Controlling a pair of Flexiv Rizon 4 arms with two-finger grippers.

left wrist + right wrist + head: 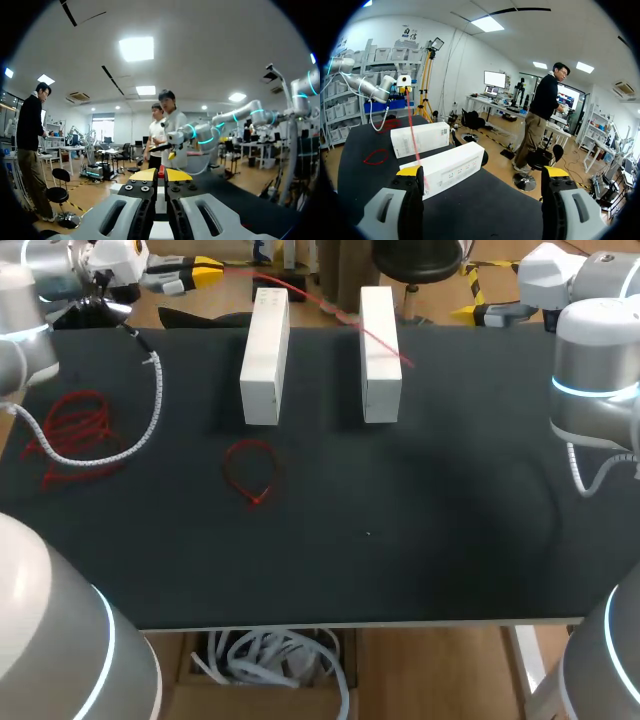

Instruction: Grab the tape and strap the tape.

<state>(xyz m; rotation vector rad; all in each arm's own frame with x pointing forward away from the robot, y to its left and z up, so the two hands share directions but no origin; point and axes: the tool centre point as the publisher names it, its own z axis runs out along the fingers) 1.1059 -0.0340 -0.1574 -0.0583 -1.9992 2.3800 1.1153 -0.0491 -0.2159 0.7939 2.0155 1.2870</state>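
Counter (420,540): a black surface is seen, with two white boxes, red ties and a cable on it.
Left pincer (161,176): it is held at the far left corner of the counter, level with the far edge. Its two yellow tips are pressed nearly together, and one end of the red cable tie (390,348) is clamped between them.
Red cable tie: it is stretched from the left pincer along the far edge and slantwise over both boxes. Its free end is seen just past the side of the right-hand box that faces the right edge. Whether it rests on the box tops cannot be told.
Left-hand white box (265,355): it is laid lengthwise from the far edge toward the near edge, left of the counter's middle.
Right-hand white box (380,355): it is laid parallel to the first, near it but apart, with a strip of bare counter between them.
Right pincer (482,175): it is held at the far right corner, pointed toward the boxes. Its fingers are spread wide and nothing is gripped.
Looped red tie (250,470): it is laid flat in a closed loop, just on the near side of the left-hand box.
Pile of red ties (75,430): a loose tangle is seen by the left edge.
White spiral-wrapped cable (150,420): it is curved from the left arm beside the pile.
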